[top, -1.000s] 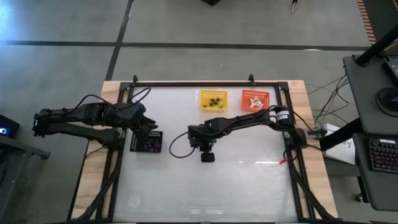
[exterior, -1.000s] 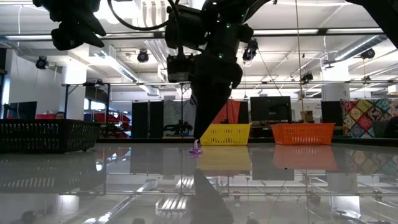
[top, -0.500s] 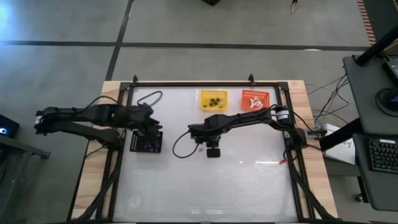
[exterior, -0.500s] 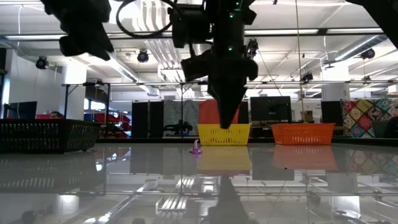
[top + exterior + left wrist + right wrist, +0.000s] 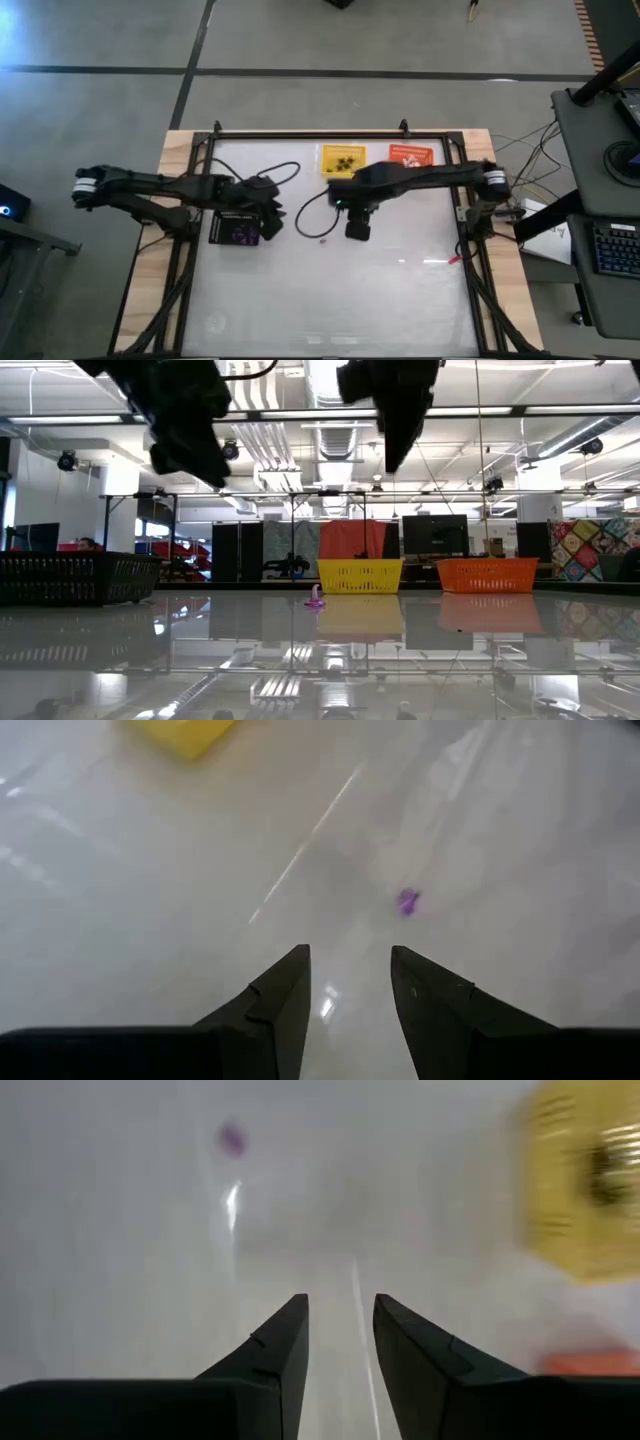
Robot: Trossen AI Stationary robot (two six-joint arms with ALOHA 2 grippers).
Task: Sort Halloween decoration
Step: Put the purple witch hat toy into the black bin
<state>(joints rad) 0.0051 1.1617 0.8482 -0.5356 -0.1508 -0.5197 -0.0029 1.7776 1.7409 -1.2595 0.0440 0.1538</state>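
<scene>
One purple trinket of the Halloween decoration lies alone on the white table, also visible in the low view. My left gripper hangs open over the right edge of the black basket, pointing slantwise down toward the trinket. My right gripper is open and high above the table, right of the trinket. Neither has anything between its fingers. The black basket holds purple trinkets, the yellow basket black ones, and the orange basket white ones.
The yellow and orange baskets stand side by side at the table's far edge, the black basket at the left. A dark cable loops over the table between the arms. A black frame rail runs around the table. The near half of the table is bare.
My right gripper has risen from the table beside the purple trinket and gone toward the far right; the trinket stays where it lay. My left gripper has come down and moved toward the table's right, across the black basket toward the trinket.
</scene>
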